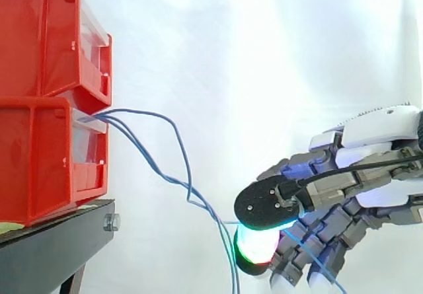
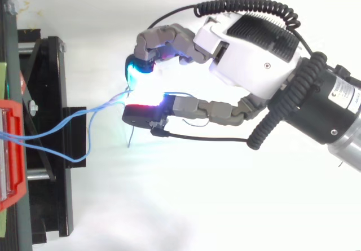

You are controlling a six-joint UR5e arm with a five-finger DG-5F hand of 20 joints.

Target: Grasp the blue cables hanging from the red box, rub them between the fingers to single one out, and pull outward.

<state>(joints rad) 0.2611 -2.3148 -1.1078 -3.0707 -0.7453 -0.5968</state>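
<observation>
hand (image 1: 370, 175) curled, pinching blue cables (image 1: 189, 189) between thumb and fingers | cables: at least 2 strands, sagging rightward from lower of 2 stacked red bins (image 1: 39, 162) | 1 black stand (image 1: 53, 248)

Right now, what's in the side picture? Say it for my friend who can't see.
A grey-and-white robot hand, reaching in from the right, pinches thin blue cables between its glowing fingertips. The cables hang in loops from the lower of two stacked red bins on a black stand at the left, before a white curtain.
</observation>
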